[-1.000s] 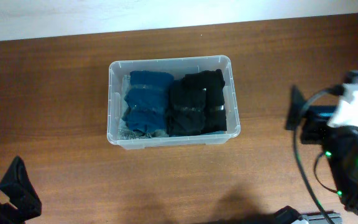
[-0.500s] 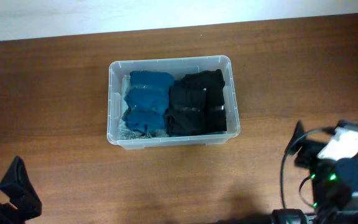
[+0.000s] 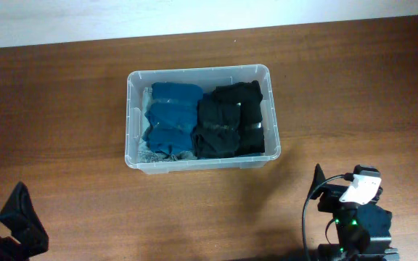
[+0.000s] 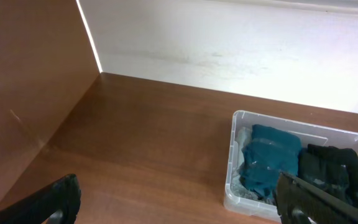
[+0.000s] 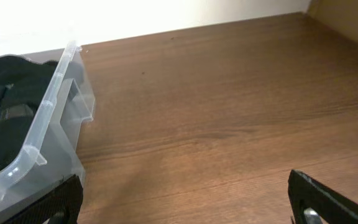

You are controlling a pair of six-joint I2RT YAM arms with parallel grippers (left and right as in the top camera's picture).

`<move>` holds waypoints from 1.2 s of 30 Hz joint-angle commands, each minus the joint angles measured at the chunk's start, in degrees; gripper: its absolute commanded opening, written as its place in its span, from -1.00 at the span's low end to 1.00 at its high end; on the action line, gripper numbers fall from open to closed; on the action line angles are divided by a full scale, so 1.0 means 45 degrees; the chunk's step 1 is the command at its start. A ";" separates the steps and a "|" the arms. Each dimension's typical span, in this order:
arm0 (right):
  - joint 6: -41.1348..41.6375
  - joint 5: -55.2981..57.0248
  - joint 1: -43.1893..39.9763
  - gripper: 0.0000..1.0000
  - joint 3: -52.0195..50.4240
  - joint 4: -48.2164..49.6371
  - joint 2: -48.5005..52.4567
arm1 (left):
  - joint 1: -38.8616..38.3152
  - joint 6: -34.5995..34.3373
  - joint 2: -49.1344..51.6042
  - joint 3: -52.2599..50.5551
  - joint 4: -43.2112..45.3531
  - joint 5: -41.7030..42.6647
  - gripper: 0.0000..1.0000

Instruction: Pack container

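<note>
Right arm (image 3: pixel 353 217) has drawn back from the table's right edge to the near right corner. Mid-table, toward the far wall: container (image 3: pixel 198 70), blue clothes (image 3: pixel 171 119) on the left and black clothes (image 3: pixel 229 119) on the right inside. Nearby, right gripper (image 5: pixel 185 186): jaws wide apart, empty. Near left corner, well apart: left gripper (image 4: pixel 178 186), jaws wide apart, empty.

1. The right gripper's (image 5: pixel 188 199) fingers (image 5: pixel 328 196) run off the bottom of its wrist view; only two dark stubs show, wide apart.
2. The left gripper (image 4: pixel 179 202) is cropped likewise, and one finger hides the container's (image 4: pixel 272 121) near right corner.
3. In the right wrist view the container (image 5: pixel 42 134) runs off the left edge.
4. The blue clothes (image 3: pixel 171 119) and black clothes (image 3: pixel 229 119) cover the container's base.
5. From above, the bottom edge cuts off the left arm (image 3: pixel 17 225) and the right arm (image 3: pixel 350 228).
</note>
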 commanded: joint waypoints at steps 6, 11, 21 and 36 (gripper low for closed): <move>-0.0083 -0.0423 -0.0107 0.97 -0.1360 0.0442 -0.0476 | 0.0024 -0.0121 0.0029 0.0019 0.0005 -0.0078 0.99; -0.0083 -0.0423 -0.0107 0.97 -0.1773 0.0758 -0.0476 | 0.0024 -0.0121 0.0029 0.0019 0.0005 -0.0078 0.99; -0.0092 -0.0423 -0.0107 0.97 -0.2220 0.1049 -0.0476 | 0.0024 -0.0121 0.0029 0.0019 0.0005 -0.0078 0.99; -0.0092 -0.0423 -0.0107 0.97 -0.2220 0.1044 -0.0476 | 0.0024 -0.0121 0.0029 0.0019 0.0005 -0.0078 0.99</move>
